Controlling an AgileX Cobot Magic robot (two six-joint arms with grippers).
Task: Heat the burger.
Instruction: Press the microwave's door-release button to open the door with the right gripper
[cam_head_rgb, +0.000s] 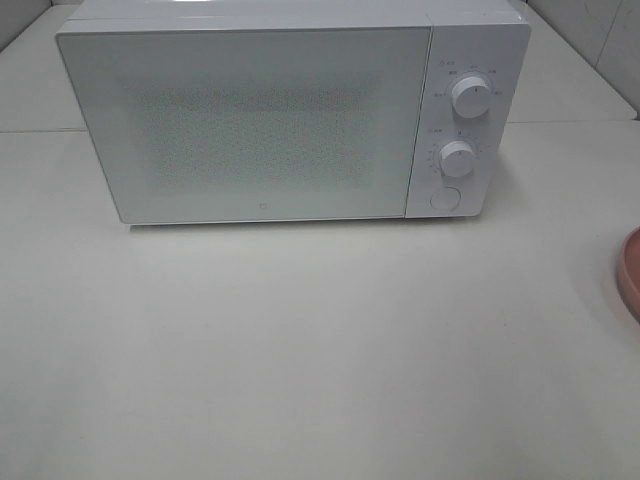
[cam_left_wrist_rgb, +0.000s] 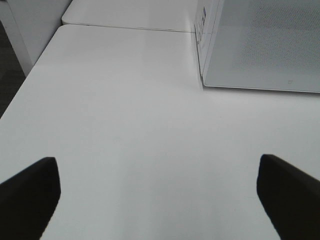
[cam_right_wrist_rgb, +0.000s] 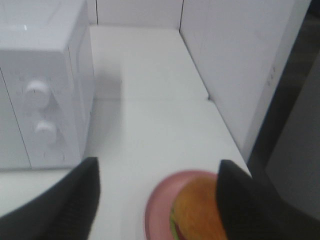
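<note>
The burger (cam_right_wrist_rgb: 197, 212), with a yellowish-tan bun and a strip of green at its side, sits on a pinkish round plate (cam_right_wrist_rgb: 152, 212) in the right wrist view. My right gripper (cam_right_wrist_rgb: 155, 200) is open around it. One finger stands right beside the burger and partly covers it, while the other is well clear of the plate. Of the plate (cam_head_rgb: 631, 275), only the rim shows at the right edge of the exterior high view; the burger is outside that view. My left gripper (cam_left_wrist_rgb: 157, 200) is wide open over bare table, left of the microwave. Neither arm shows in the exterior high view.
A white microwave (cam_head_rgb: 260, 120) stands at the back of the table with its door shut. On its right panel are two knobs (cam_head_rgb: 470, 95) (cam_head_rgb: 457, 158) and a round button (cam_head_rgb: 443, 198). A white wall (cam_right_wrist_rgb: 240, 75) borders the table's right side beyond the plate.
</note>
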